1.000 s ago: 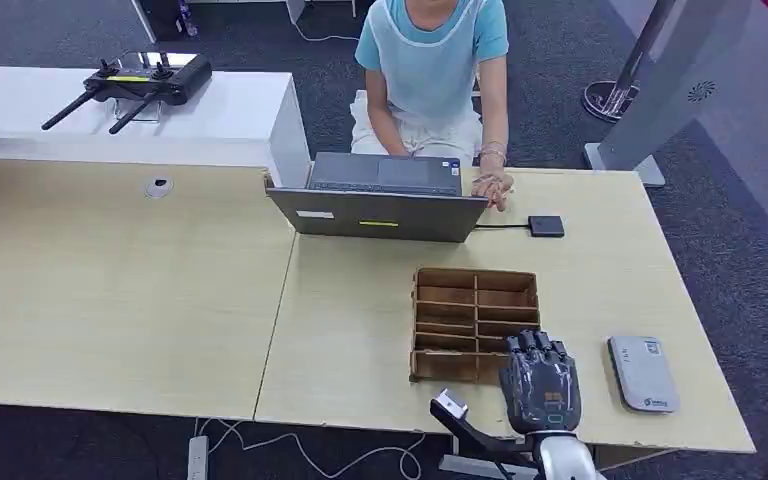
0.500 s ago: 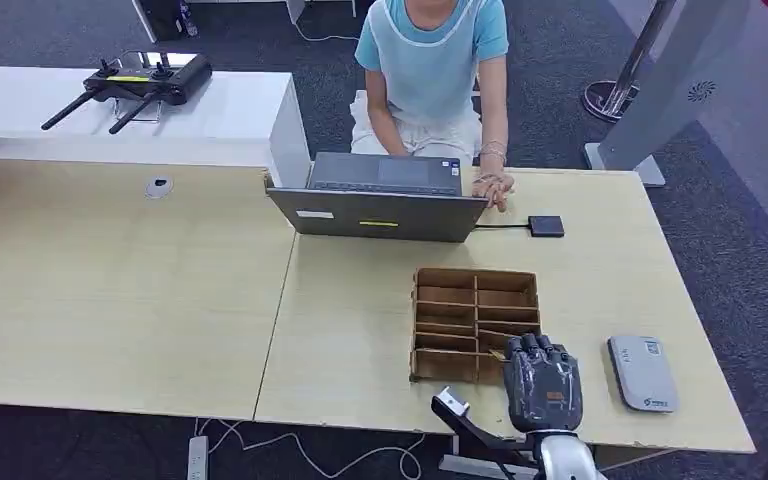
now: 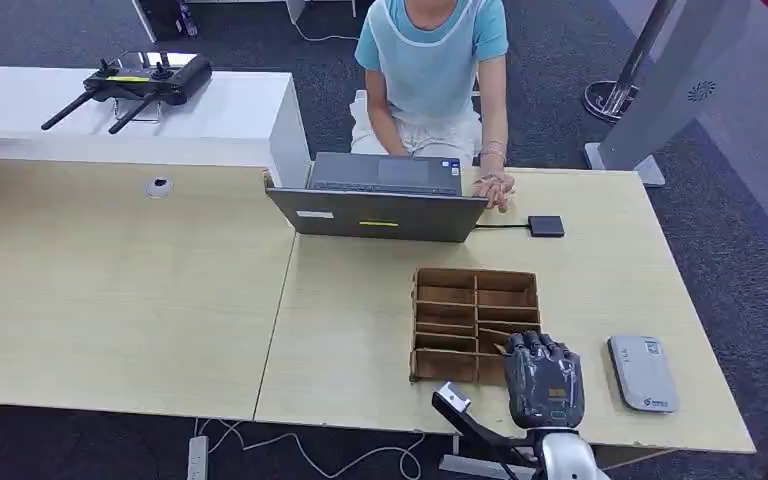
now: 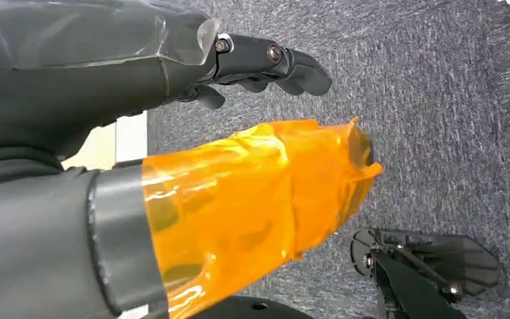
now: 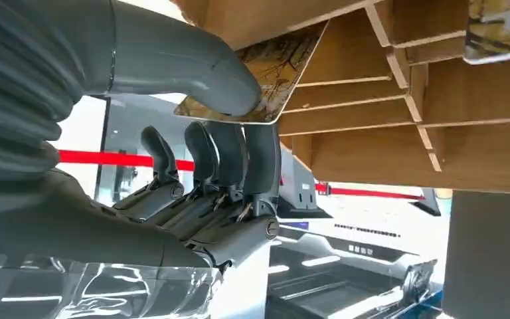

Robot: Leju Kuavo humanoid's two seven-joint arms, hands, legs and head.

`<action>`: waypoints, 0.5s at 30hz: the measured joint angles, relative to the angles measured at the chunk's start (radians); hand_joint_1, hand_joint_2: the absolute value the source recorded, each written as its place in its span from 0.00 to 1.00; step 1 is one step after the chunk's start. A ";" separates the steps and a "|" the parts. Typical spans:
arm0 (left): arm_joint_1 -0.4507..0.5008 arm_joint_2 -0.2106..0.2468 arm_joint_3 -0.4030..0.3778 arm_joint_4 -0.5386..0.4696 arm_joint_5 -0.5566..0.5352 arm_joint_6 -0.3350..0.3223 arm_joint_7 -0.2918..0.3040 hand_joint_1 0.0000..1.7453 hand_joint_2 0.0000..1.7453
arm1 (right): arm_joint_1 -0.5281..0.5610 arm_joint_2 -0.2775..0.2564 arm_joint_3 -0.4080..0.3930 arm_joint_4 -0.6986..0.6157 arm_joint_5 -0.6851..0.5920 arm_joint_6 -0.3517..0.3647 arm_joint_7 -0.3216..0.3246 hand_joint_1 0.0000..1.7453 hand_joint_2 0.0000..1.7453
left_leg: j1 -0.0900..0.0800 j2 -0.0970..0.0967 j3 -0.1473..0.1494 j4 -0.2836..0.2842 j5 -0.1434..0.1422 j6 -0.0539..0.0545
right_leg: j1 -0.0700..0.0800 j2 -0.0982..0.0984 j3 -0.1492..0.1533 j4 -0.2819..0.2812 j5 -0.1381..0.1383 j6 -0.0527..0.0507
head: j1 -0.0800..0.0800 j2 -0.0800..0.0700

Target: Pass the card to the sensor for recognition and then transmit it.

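A brown cardboard slot box [image 3: 476,277] stands on the table in front of me. My right hand [image 3: 543,385] is at its near right corner, palm down. In the right wrist view my right hand [image 5: 192,166] pinches a patterned card [image 5: 275,73] between thumb and fingers, with the card partly inside a slot. The head view shows a tilted edge of that card [image 3: 495,349] just ahead of the fingers. Another card [image 5: 501,30] sits in a farther slot. A grey card reader [image 3: 643,373] lies right of the hand. My left hand [image 4: 172,133] hangs over the carpet, thumb wrapped in orange tape, holding nothing.
A person sits behind an open laptop [image 3: 380,200] at the far side of the light wooden table [image 3: 350,320], one hand on the table edge. A small black device [image 3: 546,226] is cabled to the laptop. A drone controller [image 3: 145,78] lies on the white counter at far left.
My right hand has risen slightly, and a tilted card edge now shows at its fingertips in the box.
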 joint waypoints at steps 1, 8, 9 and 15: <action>0.000 0.000 0.000 0.000 0.000 0.000 0.000 0.00 0.00 | 0.002 0.000 -0.004 -0.003 0.000 -0.005 -0.020 0.83 1.00 | 0.000 0.000 0.000 0.000 0.000 0.000 | 0.000 0.000 0.000 0.000 0.000 0.000 | 0.000 0.000; 0.000 0.000 0.000 0.000 -0.001 0.000 0.000 0.00 0.00 | 0.037 0.040 -0.082 -0.048 0.000 -0.031 -0.158 0.85 1.00 | 0.000 0.000 0.000 0.000 0.000 0.000 | 0.000 0.000 0.000 0.000 0.000 0.000 | 0.000 0.000; 0.000 0.000 0.000 0.000 -0.001 0.000 0.000 0.00 0.00 | 0.046 0.049 -0.099 -0.057 0.000 -0.034 -0.186 0.85 1.00 | 0.000 0.000 0.000 0.000 0.000 0.000 | 0.000 0.000 0.000 0.000 0.000 0.000 | 0.000 0.000; 0.001 0.000 0.000 0.000 0.004 0.000 0.000 0.00 0.00 | 0.094 0.152 -0.221 -0.128 -0.027 -0.034 -0.390 0.86 1.00 | 0.000 0.000 0.000 0.000 0.000 0.000 | 0.000 0.000 0.000 0.000 0.000 0.000 | 0.000 0.000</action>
